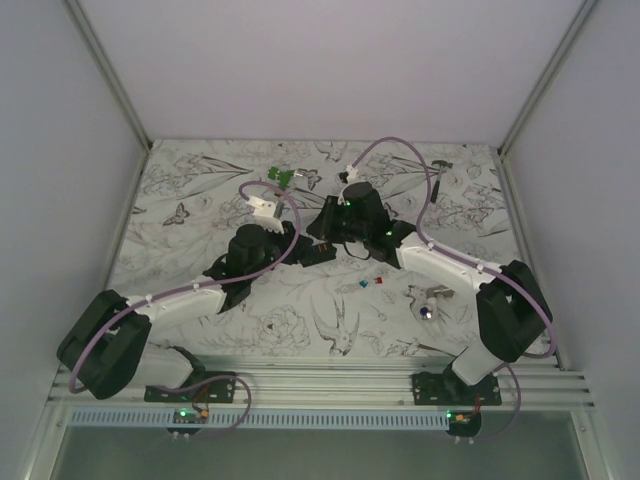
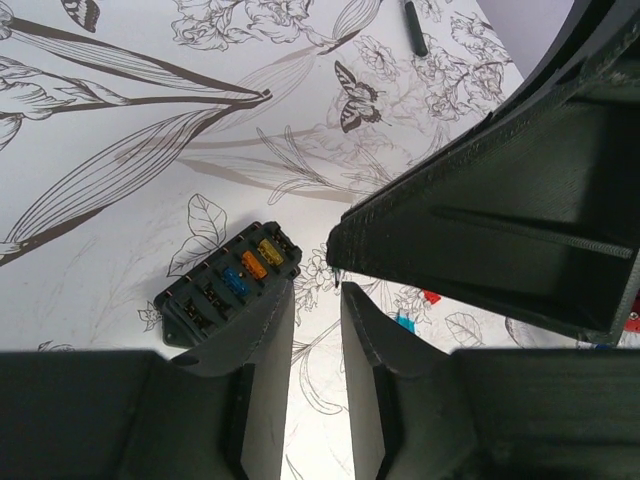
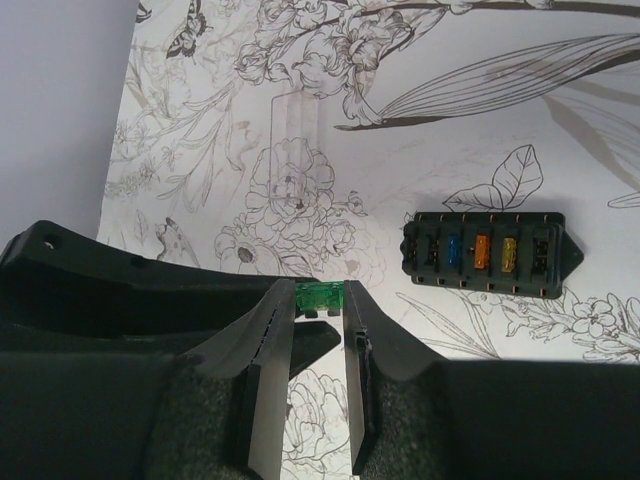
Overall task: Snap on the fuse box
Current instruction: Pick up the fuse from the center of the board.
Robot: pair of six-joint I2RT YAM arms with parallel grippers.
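The fuse box [image 3: 490, 255] is a black block lying flat on the flower-print table, with blue, orange and yellow fuses in its slots. It also shows in the left wrist view [image 2: 225, 285]. My right gripper [image 3: 320, 297] is shut on a small green fuse [image 3: 320, 294] and holds it above the table, to the left of the box in its view. My left gripper [image 2: 315, 292] is nearly closed and empty. Its left finger [image 2: 250, 340] overlaps the box's near corner in that view. In the top view both grippers meet mid-table [image 1: 312, 240] and partly hide the box.
Tiny loose red [image 2: 431, 297] and blue [image 2: 405, 322] pieces lie right of the left fingers. A white-silver thing with a blue dot [image 1: 426, 306] lies at the right. Green pieces [image 1: 283, 177] and a black stick [image 1: 440, 163] lie at the back. A clear rectangular piece [image 3: 297, 125] lies beyond the right fingers.
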